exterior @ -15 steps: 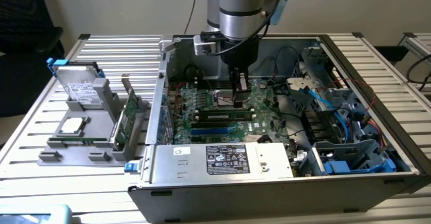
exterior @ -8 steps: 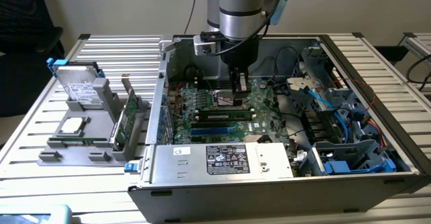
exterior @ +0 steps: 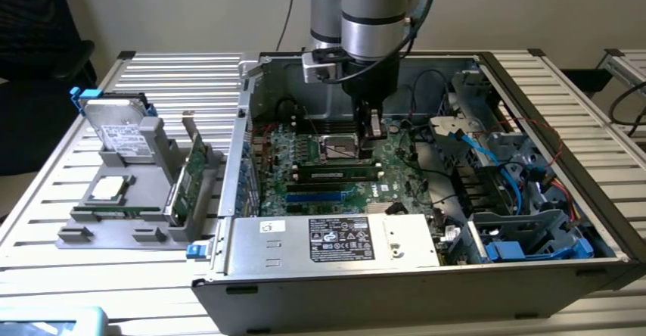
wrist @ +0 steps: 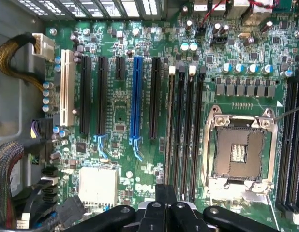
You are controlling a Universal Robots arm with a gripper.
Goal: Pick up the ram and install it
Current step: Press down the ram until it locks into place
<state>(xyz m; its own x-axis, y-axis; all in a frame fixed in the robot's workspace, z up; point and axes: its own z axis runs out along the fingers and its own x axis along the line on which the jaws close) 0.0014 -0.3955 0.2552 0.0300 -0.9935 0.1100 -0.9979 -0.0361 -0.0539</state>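
1. Your gripper [wrist: 165, 200] has its jaws together, with no gap between the black fingertips in the wrist view.
2. It hangs inside the open computer case [exterior: 565, 264], low over the motherboard [wrist: 120, 111]. It is at one end of the long black memory slots [wrist: 186, 130], just beside the empty processor socket [wrist: 239, 150].
3. The ram [exterior: 338, 175] lies lengthwise in one of those slots in front of the socket, its label facing the exterior view. You cannot tell whether the fingertips touch it.
4. The power supply [exterior: 333, 239] sits at the near edge of the case.
5. On the exterior view's left, outside the case, a grey holder [exterior: 111, 226] on the table [exterior: 151, 290] carries a hard drive [exterior: 126, 135] and a green expansion card [exterior: 192, 173].
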